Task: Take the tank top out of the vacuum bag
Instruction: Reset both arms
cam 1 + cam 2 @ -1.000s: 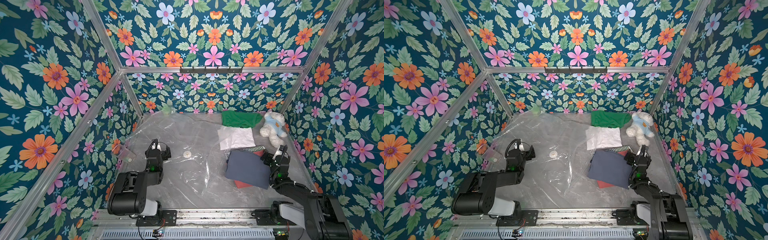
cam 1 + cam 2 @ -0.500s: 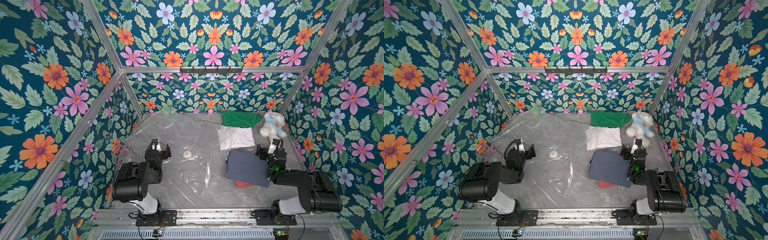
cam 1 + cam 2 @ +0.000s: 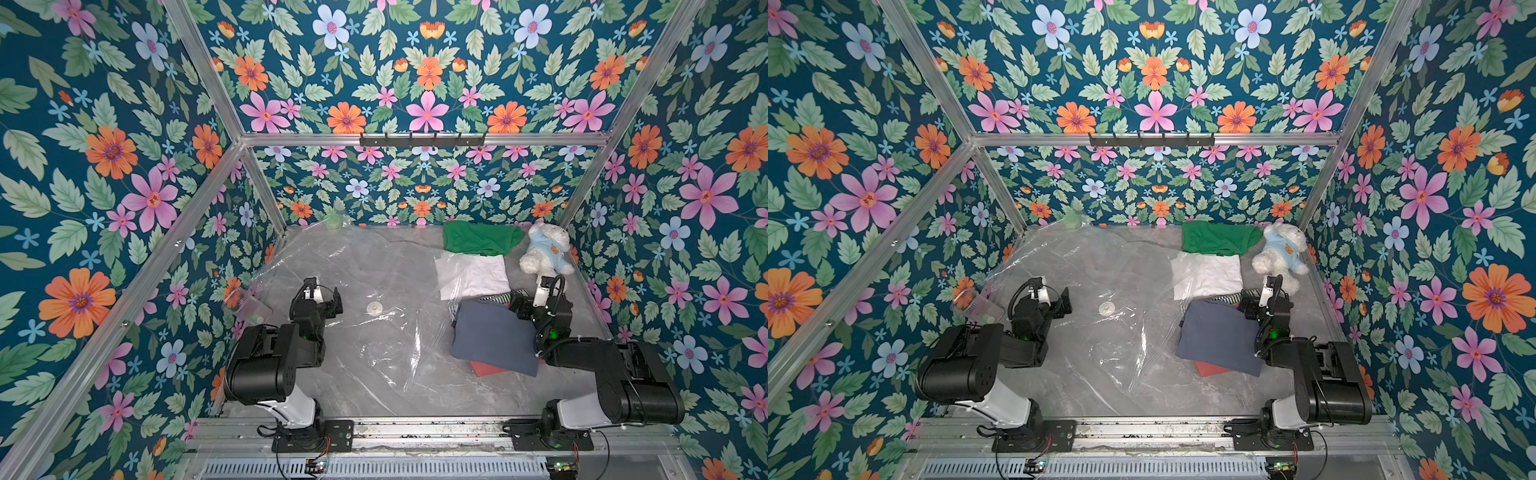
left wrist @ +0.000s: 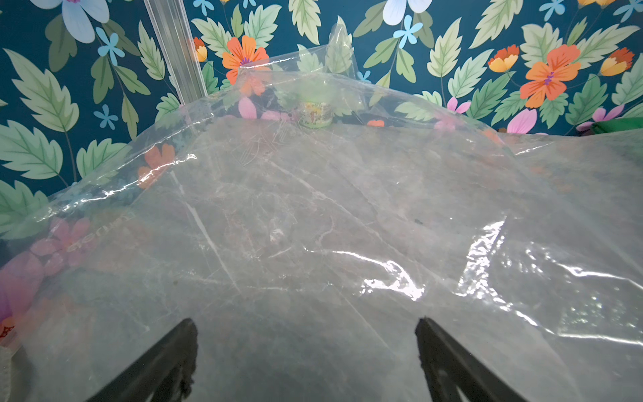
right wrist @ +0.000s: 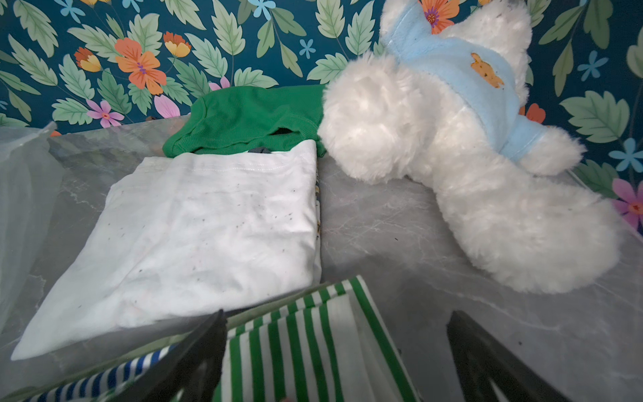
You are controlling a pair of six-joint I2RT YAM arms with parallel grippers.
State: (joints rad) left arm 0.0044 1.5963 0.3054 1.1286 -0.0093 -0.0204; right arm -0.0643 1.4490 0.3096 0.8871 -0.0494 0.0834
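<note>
vacuum bag (image 3: 332, 266): clear, glossy, crinkled film spread over the left and middle of the marble table (image 3: 436, 386); its right edge laps the white cloth
valve (image 3: 372, 307): small round white disc on the film, mid-table
white cloth (image 5: 195, 222): soft folded square, lint-specked
green garment (image 5: 250, 118): ribbed knit, rumpled, by the back wall, touching the white cloth
striped cloth (image 5: 313, 341): green-and-white bands
navy cloth (image 3: 494, 340): smooth, folded, lying on a red piece (image 3: 484, 368)
plush bear (image 5: 452, 139): fluffy white, pale blue top
left gripper (image 4: 306, 323): jaws spread wide, empty, low over the bag film
right gripper (image 5: 337, 318): jaws spread wide, holding nothing, over the striped cloth
</note>
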